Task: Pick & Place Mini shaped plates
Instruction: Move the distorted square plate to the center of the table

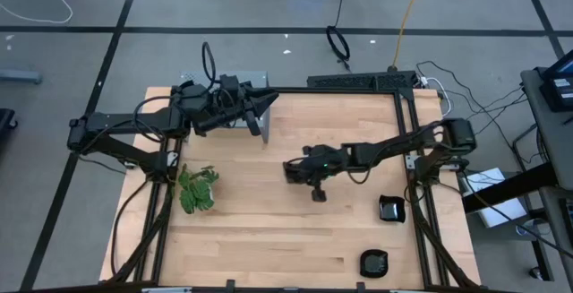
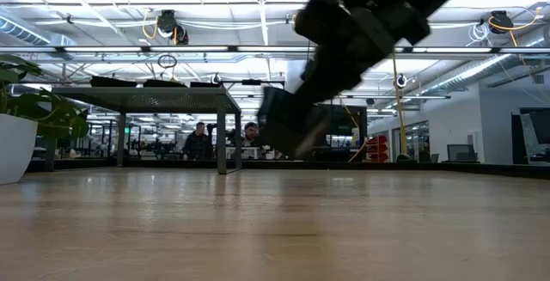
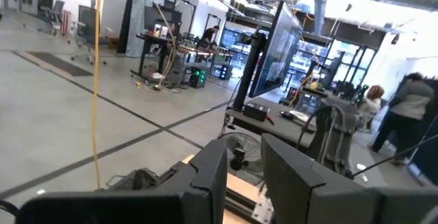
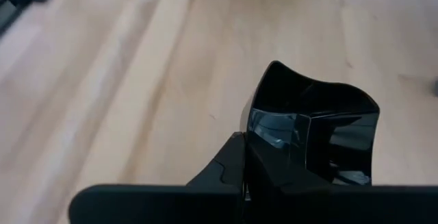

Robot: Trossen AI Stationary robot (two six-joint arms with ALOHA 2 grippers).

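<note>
Black plate clamped by one edge in the right gripper, held clear above the desk near its middle; glossy, with wavy rim, tilted. In the low view, same plate hanging off the desk surface, under the right arm. From above, right gripper stretched toward desk centre, plate a dark shape at its tip. Two more plates near the desk's right edge: a squarish one just beside the frame post, a rounder one closer to the front edge, well apart from the held plate. Left gripper at the rear of the desk, raised, fingers part-way apart with nothing between them, pointing out into the room. Plant on the left side of the desk, white pot visible in the low view. Grey shelf on legs at the back. People far off in the room beyond.
</note>
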